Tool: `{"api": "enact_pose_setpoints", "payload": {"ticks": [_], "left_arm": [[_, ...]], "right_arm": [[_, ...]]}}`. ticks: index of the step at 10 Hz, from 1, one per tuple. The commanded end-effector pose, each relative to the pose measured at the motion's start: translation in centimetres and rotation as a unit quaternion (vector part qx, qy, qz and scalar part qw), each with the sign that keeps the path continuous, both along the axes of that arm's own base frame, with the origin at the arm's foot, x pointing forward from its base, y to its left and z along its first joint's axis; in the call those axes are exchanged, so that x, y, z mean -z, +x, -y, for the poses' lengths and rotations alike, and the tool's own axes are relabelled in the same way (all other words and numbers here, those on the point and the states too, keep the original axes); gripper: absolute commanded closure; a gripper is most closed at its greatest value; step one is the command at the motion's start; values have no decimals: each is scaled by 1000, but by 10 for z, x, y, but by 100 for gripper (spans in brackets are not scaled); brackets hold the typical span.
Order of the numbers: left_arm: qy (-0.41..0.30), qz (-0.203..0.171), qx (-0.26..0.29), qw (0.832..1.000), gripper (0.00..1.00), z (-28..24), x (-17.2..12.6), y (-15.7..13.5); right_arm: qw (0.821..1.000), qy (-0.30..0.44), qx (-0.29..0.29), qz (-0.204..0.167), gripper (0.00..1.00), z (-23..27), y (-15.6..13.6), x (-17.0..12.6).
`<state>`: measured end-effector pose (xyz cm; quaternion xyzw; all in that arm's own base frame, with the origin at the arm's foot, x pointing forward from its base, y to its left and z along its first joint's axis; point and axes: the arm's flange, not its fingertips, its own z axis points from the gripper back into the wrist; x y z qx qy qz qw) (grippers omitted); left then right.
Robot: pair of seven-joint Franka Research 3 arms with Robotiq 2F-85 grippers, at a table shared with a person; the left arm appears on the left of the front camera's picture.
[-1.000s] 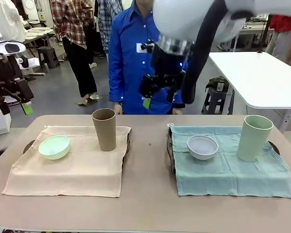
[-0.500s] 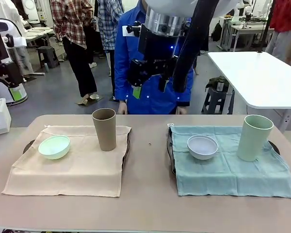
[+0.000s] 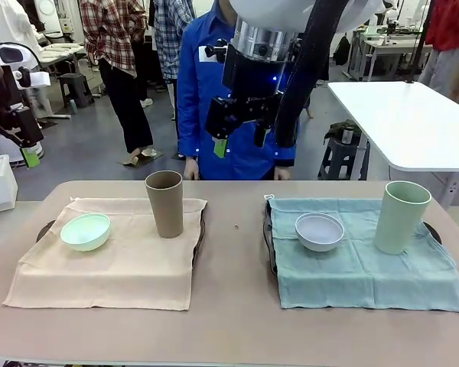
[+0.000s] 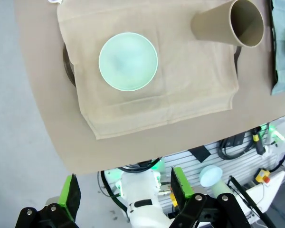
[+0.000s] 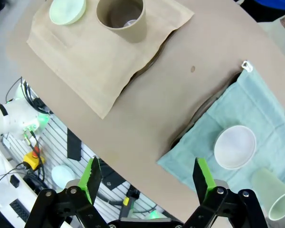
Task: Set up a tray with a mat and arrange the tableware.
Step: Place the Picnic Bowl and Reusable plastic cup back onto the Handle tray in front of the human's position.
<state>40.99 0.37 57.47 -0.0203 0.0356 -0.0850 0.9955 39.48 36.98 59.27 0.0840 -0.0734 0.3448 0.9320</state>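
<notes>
Two trays are set. The left tray (image 3: 45,228) carries a beige mat (image 3: 115,267) with a mint green bowl (image 3: 85,231) and a tan brown cup (image 3: 164,203). On the right tray (image 3: 269,246) lies a teal mat (image 3: 359,267) bearing a pale grey-blue bowl (image 3: 319,231) and a pale green cup (image 3: 401,216). My right gripper (image 3: 241,136) hangs open high above the table's middle, holding nothing. At the far left my left gripper (image 3: 15,145) is open off the table. Its wrist view looks down on the mint bowl (image 4: 128,61) and the tan cup (image 4: 230,23).
A person in a blue shirt (image 3: 195,92) stands at the table's far edge behind my right arm. Bare tabletop (image 3: 233,252) runs between the two trays. A white table (image 3: 405,122) stands at the back right, and other people are farther off.
My right gripper has swung a little to the left and up. The left arm has shifted at the far left. The tableware and mats have not moved.
</notes>
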Motion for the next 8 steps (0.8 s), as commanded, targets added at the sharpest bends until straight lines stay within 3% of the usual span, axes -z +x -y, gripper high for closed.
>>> {"api": "enact_pose_setpoints", "payload": {"ticks": [1, 7, 8], "left_arm": [[0, 4, 5, 1000, 0, -1, -3, -1], [0, 1, 0, 1000, 0, 0, -1, 0], [-15, -7, 17, 1000, 0, 0, 5, 3]], "right_arm": [[1000, 3, 2, -1, 0, 2, -3, 3], [1000, 0, 0, 0, 0, 0, 0, 0], [999, -1, -42, -15, 0, 11, -2, 0]]}}
